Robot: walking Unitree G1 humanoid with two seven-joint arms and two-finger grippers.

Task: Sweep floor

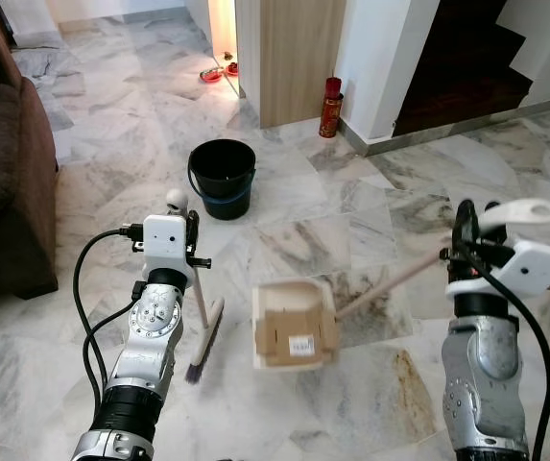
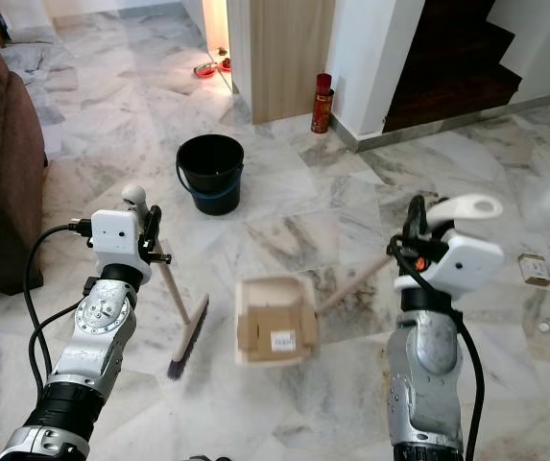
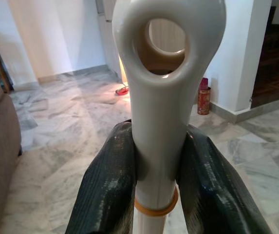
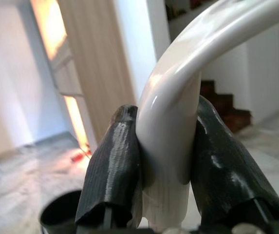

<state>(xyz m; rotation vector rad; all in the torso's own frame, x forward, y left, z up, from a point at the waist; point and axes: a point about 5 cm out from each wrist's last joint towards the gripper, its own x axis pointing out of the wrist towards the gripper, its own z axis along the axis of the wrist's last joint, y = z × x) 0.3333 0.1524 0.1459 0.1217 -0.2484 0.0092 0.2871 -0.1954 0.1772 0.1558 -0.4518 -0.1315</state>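
On marble floor (image 1: 351, 403): left tool (image 3: 156, 170) clamps broom (image 1: 203, 327); right tool (image 4: 168, 161) clamps dustpan (image 1: 294, 327).

I count one broom (image 1: 203, 331), one dustpan (image 1: 294, 325), one black bucket (image 1: 222, 177), one red can (image 1: 330, 108), two grippers

cream broom (image 1: 202, 327) standing near-upright at left, dark bristles on the marble floor, looped handle top up; cream dustpan (image 1: 294, 327) just right of it, cardboard inside, long handle slanting up to the right.
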